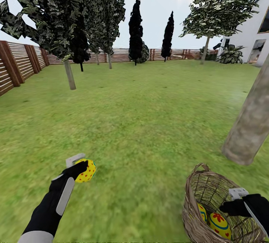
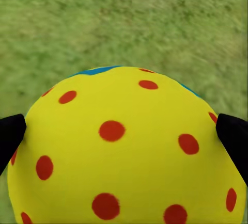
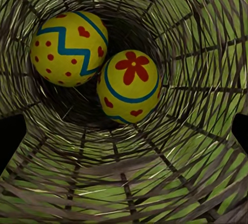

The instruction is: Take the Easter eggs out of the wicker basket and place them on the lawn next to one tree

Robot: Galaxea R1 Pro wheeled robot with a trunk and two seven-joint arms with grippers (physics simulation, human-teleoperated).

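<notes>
over the lawn [image 1: 149,123], left pincer [image 1: 83,168] grips a red-dotted yellow egg [image 1: 86,171].

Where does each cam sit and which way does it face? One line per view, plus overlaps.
Head view: on the head, looking forward and down across the lawn; both arms show, left gripper holding a dotted egg, right gripper in the wicker basket.
Left wrist view: near the left gripper, looking down its fingers at the dotted egg over grass.
Right wrist view: near the right gripper, looking into the basket at two eggs.
Shared: head and left wrist share the dotted egg; head and right wrist share the basket eggs.
</notes>
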